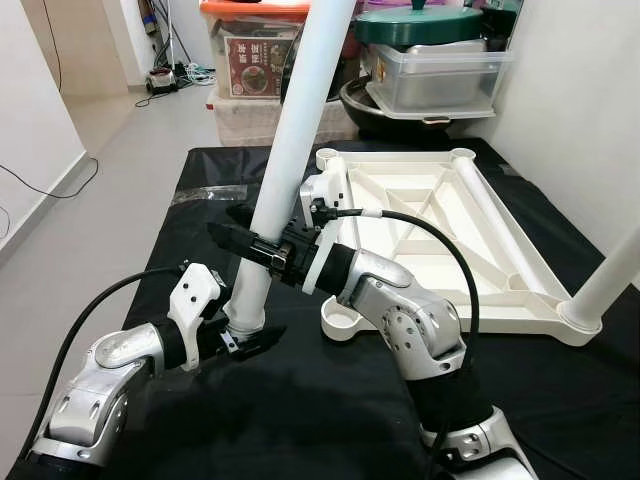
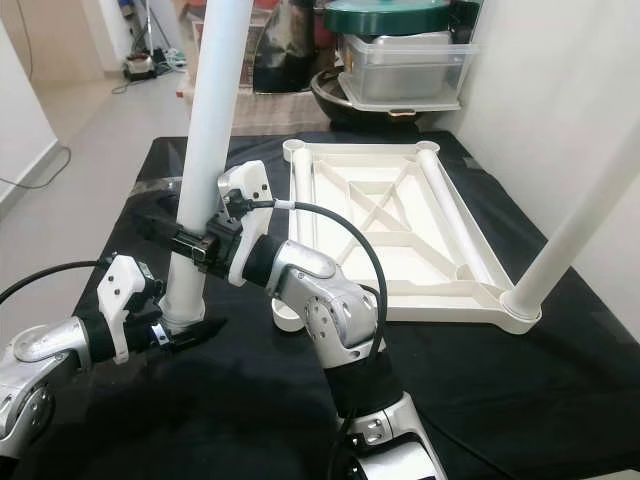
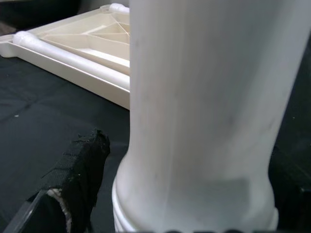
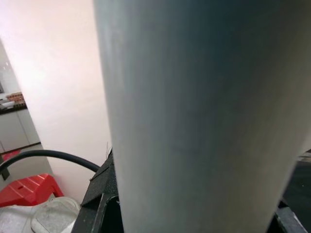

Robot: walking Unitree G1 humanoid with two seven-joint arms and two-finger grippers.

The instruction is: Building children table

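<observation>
Leg (image 1: pixel 290 140) top cut off; near-upright, leaning right. My left gripper (image 1: pixel 243 335) pinches its base, right gripper (image 1: pixel 250 245) clamps mid-shaft.

One white tabletop (image 1: pixel 430 235) lies upside down on one black-covered counter (image 1: pixel 330 400). Four white legs are visible: one held leg (image 1: pixel 285 150), one standing leg (image 1: pixel 605 285) at a corner socket, two lying legs (image 1: pixel 490 215). Two end effectors: left end effector (image 1: pixel 245 338), right end effector (image 1: pixel 240 238).

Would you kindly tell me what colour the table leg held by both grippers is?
White; the table leg shows best in the left eye view.
</observation>
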